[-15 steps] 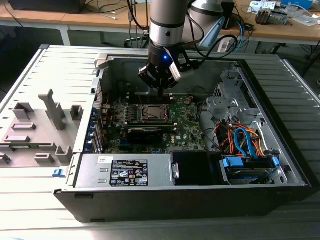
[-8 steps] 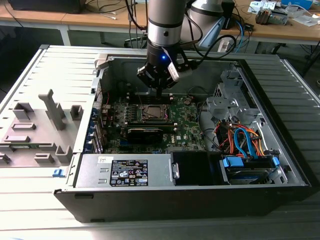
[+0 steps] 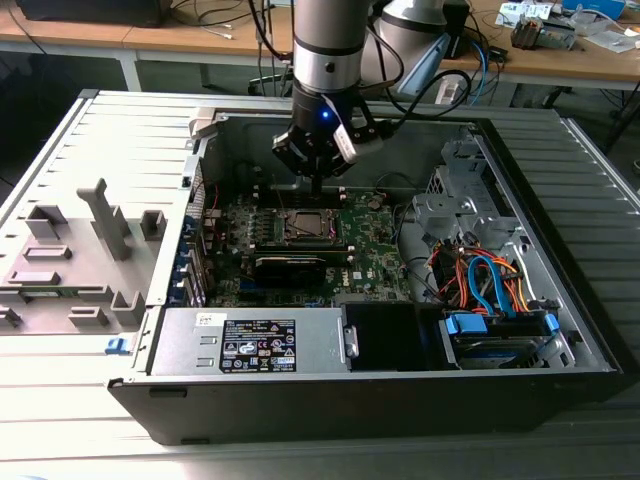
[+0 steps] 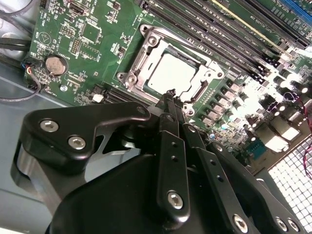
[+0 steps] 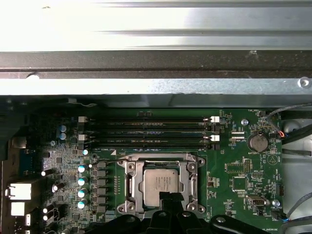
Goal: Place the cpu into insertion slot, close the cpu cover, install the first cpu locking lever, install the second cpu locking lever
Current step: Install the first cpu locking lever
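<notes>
The hand (image 4: 170, 93) hovers just above the cpu cover (image 4: 146, 63).

Silver arm (image 3: 325, 40) with grey joint caps and a blue light just above the tool (image 3: 317, 180). The tool is black: linked finger bars with silver screws (image 4: 175, 199), cables trailing beside.
</notes>
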